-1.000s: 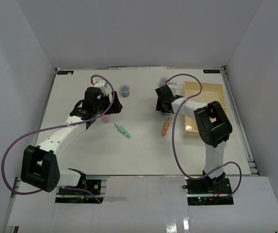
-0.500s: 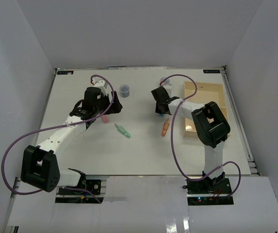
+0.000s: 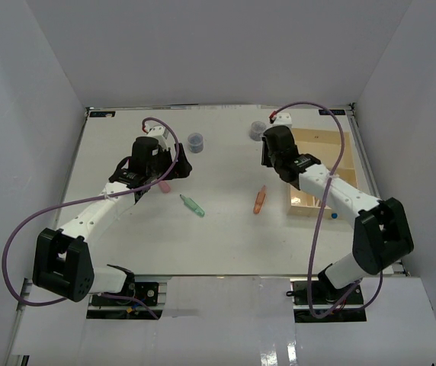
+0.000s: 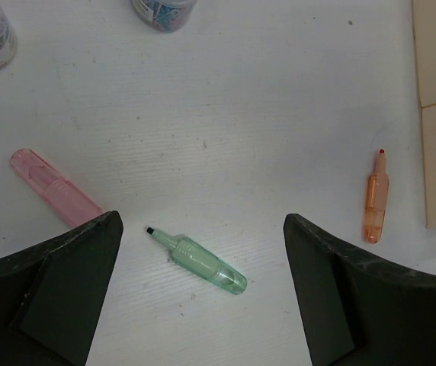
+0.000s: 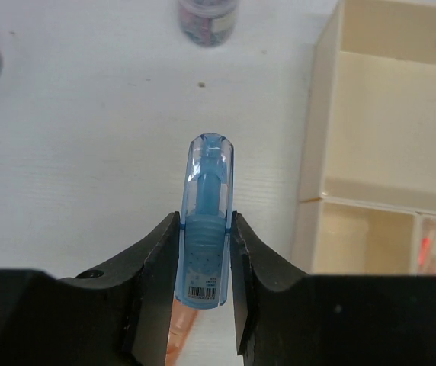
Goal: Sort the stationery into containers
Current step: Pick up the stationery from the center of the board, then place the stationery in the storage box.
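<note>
Between plain white walls (image 3: 35, 76), a white tabletop (image 3: 226, 236); right end effector (image 5: 205, 229) clenched on blue marker (image 5: 206, 175) (left end effector (image 4: 199, 229) released)

White worktop (image 3: 226, 236) fills mid-frame in the top view. On it:
- wooden tray (image 3: 332, 134) at right edge
- left pot (image 3: 196, 141) and right pot (image 3: 257, 130) upper centre, well apart
- pink marker (image 4: 54, 187) left of centre
- green marker (image 3: 192, 205) centre
- orange marker (image 3: 260, 200) near the tray's left wall, not touching

All markers lie flat.
</note>
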